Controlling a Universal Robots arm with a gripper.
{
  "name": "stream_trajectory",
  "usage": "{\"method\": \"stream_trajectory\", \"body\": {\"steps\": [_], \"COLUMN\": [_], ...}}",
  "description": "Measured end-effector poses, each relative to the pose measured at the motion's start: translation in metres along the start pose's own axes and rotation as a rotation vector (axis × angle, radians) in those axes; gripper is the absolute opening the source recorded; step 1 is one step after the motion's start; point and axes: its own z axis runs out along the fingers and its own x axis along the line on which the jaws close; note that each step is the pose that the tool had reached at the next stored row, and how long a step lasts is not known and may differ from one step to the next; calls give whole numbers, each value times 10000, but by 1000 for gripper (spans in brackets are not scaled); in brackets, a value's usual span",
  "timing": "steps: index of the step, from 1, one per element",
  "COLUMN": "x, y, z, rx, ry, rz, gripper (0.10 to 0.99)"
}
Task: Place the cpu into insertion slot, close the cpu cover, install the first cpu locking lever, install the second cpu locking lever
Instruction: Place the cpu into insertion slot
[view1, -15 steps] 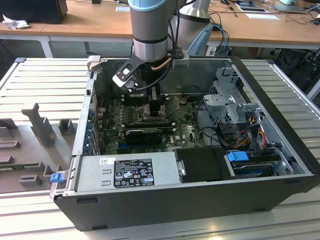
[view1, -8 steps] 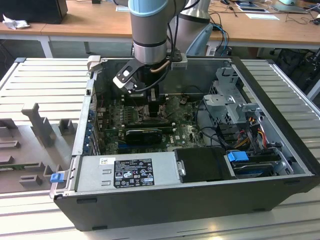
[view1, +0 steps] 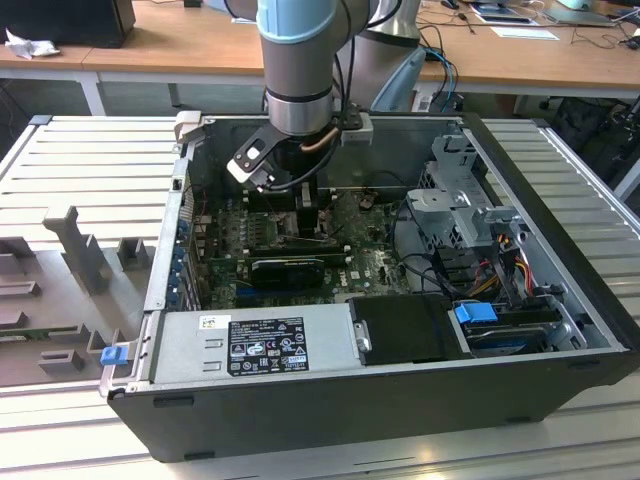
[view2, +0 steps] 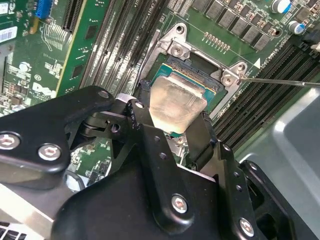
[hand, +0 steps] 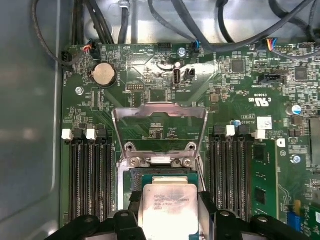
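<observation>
Claw (view2: 174, 119) grips pale, silvery square cpu (view2: 177, 102) at insertion slot (view2: 197, 75).

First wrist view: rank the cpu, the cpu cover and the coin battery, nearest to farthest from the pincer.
1. cpu, in the pincer.
2. cpu cover, swung open beyond the cpu.
3. coin battery, past the cover.
</observation>
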Motion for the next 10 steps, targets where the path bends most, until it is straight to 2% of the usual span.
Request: {"method": "stream_trajectory", "body": {"steps": [10], "x": [42], "y": [-9], "z": [70], "rx": [-1], "ry": [2], "rz": [-4], "gripper": [529]}}
